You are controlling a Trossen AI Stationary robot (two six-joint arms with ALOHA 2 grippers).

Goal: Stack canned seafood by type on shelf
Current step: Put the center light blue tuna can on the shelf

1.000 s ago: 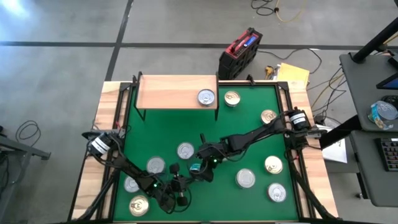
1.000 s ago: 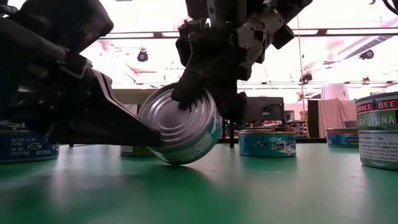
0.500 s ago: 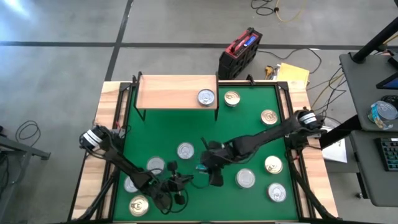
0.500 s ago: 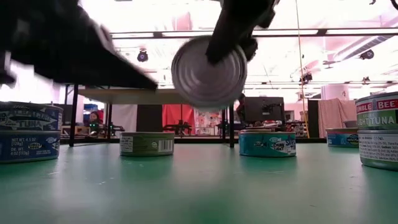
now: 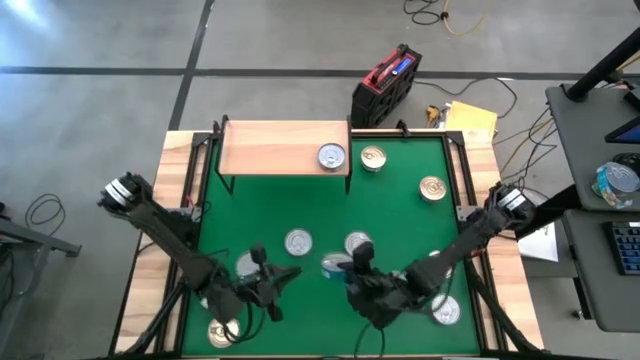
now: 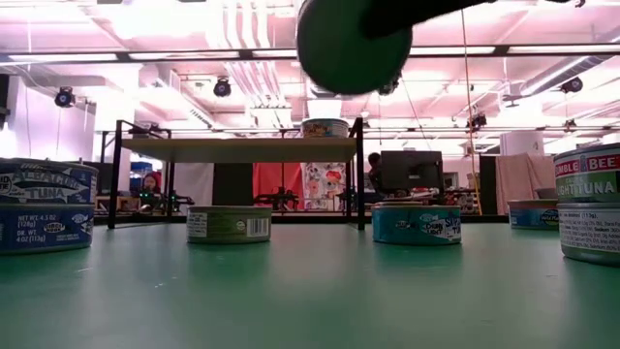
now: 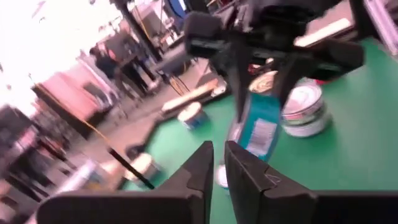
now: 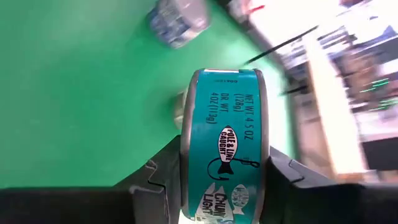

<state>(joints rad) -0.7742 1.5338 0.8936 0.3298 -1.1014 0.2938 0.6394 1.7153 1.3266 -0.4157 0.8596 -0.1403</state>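
Note:
My right gripper point(image 5: 340, 267) is shut on a teal-sided tin point(image 8: 225, 143), held up over the middle of the green mat point(image 5: 400, 215), near its near edge. In the low view this tin point(image 6: 349, 44) hangs high, one flat face toward the camera. My left gripper point(image 5: 278, 274) hovers to its left, fingers almost together point(image 7: 217, 152), with nothing between them. The light-wood shelf point(image 5: 270, 148) stands at the far left. One silver-topped tin point(image 5: 332, 156) sits on its right end. Several more tins lie flat on the mat. My right gripper pinches the teal tin between its two fingers, one on each flat face, with the labelled side wall point(image 8: 227, 118) facing the wrist camera. The fingers point(image 8: 283, 177) slant down from the table's right. The tin stands on edge in the hold, lifted clear of the mat.
Loose tins lie near the shelf point(image 5: 373, 158), far right point(image 5: 432, 188), mid-mat point(image 5: 297, 242) and at the near corners point(image 5: 222, 330) point(image 5: 445, 312). Stacked tins stand at both sides in the low view point(image 6: 44, 208) point(image 6: 589, 204). A red-and-black box point(image 5: 385, 85) lies beyond the far edge.
My right gripper has lifted the teal tin off the mat, where it stood tilted on its edge. It has rolled and swung a little toward the table's right, and the tin is now clear of the mat. My left gripper has risen.

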